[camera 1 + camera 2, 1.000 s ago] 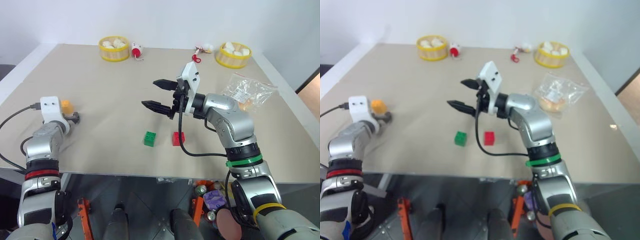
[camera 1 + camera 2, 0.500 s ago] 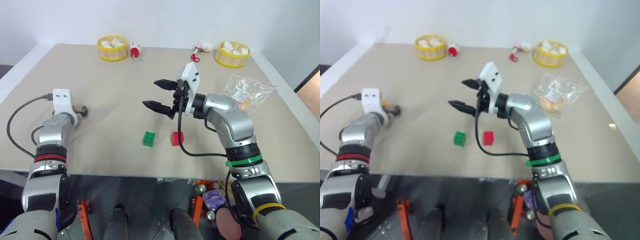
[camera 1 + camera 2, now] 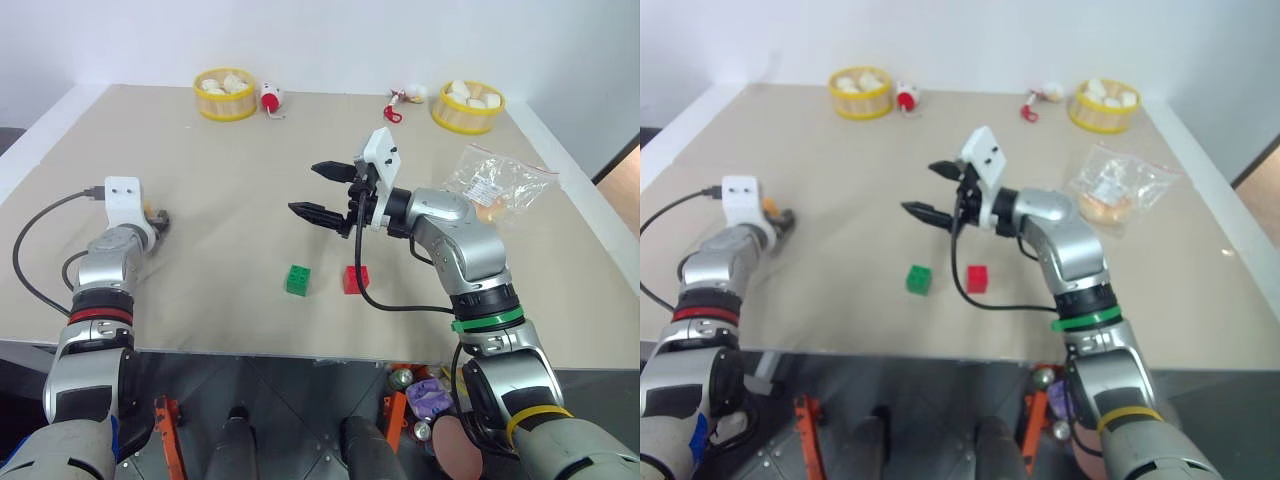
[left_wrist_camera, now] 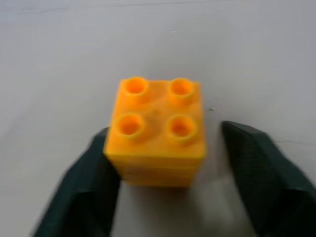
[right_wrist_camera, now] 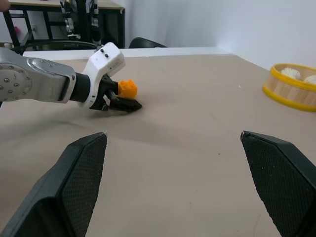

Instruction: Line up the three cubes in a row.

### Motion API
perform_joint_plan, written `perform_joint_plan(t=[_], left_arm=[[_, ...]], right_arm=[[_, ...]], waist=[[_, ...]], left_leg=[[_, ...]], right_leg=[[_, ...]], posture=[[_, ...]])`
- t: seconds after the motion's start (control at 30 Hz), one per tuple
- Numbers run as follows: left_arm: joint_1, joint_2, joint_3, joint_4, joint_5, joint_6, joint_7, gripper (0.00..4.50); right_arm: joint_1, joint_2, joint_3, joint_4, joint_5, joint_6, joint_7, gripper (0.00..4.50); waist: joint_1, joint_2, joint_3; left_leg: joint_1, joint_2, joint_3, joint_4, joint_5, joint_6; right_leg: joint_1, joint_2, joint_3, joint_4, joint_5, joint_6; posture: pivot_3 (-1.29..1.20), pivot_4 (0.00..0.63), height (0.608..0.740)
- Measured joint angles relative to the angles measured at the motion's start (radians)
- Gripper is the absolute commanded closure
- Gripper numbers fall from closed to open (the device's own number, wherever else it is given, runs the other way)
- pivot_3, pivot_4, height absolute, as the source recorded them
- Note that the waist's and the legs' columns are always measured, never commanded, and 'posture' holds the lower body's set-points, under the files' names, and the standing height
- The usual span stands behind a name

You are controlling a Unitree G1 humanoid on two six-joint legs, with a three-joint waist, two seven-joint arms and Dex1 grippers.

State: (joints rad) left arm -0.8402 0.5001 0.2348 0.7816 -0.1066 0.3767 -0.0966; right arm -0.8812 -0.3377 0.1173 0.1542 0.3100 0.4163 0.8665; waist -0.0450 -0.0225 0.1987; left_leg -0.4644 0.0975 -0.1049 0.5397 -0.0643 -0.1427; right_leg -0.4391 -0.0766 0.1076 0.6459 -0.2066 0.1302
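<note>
Three cubes: orange one between the narrowed left claw, green, red; right claw wide

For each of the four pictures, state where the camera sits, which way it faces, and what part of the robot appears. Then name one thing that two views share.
Left eye view: on the head, facing forward and down over the table; both arms show.
Right eye view: beside it, same scene with the green brick and red brick.
Left wrist view: on the left wrist, looking along the left gripper at the orange-yellow brick between its fingers.
Right wrist view: on the right wrist, looking across the table past the open right gripper.
Shared: the right wrist view also shows the orange-yellow brick.
</note>
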Motion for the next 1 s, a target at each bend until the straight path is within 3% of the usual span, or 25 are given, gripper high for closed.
perform_joint_plan(t=[0.07,0.37,0.47,0.57,0.8,1.0], left_arm=[[0.0,0.001,0.001,0.001,0.0,0.0,0.003,3.17],[0.0,0.003,-0.012,0.006,0.014,-0.018,-0.011,3.16],[0.001,0.002,-0.047,0.001,0.018,-0.057,-0.09,3.16],[0.031,0.015,-0.125,-0.083,0.02,-0.133,-0.284,3.16],[0.19,0.144,-0.239,-0.25,-0.032,-0.269,-0.8,3.16],[0.21,0.186,-0.274,-0.284,-0.083,-0.332,-1.105,3.16]], right_arm=[[-0.002,0.0,0.0,0.005,0.0,-0.004,0.0,0.0],[-0.003,-0.002,0.0,0.008,-0.001,-0.012,0.003,0.0],[-0.003,-0.006,0.0,0.008,-0.001,-0.013,0.009,0.0],[-0.002,-0.05,0.002,0.003,0.001,-0.018,0.067,0.0],[0.101,-0.238,-0.016,-0.096,0.092,-0.008,0.299,0.0],[0.112,-0.263,-0.038,-0.139,0.128,0.013,0.326,0.0]], waist=[[0.001,0.0,0.0],[0.001,0.0,0.0],[0.001,0.0,0.0],[0.001,0.0,0.0],[-0.004,0.0,0.0],[-0.003,0.0,0.0]], left_leg=[[0.0,0.0,0.0,0.0,0.0,0.0],[0.0,0.0,0.0,-0.001,0.001,-0.002],[0.0,0.0,0.0,-0.002,0.002,-0.003],[0.0,0.0,0.0,-0.005,0.002,-0.004],[0.0,0.001,0.0,-0.009,0.003,-0.004],[0.0,0.0,0.0,-0.007,0.003,-0.003]], right_leg=[[0.0,0.0,0.0,0.0,0.0,0.0],[0.0,0.0,0.0,0.0,0.0,0.0],[0.0,0.0,0.0,0.0,0.0,0.0],[-0.001,0.0,0.0,0.0,-0.001,0.0],[-0.002,0.0,0.0,0.0,-0.008,-0.002],[-0.001,0.0,0.0,0.0,-0.008,-0.003]], posture=[[0.0,0.15,0.74],[0.0,0.15,0.74],[0.0,0.15,0.74],[0.0,0.15,0.74],[0.0,0.15,0.74],[0.0,0.15,0.74]])
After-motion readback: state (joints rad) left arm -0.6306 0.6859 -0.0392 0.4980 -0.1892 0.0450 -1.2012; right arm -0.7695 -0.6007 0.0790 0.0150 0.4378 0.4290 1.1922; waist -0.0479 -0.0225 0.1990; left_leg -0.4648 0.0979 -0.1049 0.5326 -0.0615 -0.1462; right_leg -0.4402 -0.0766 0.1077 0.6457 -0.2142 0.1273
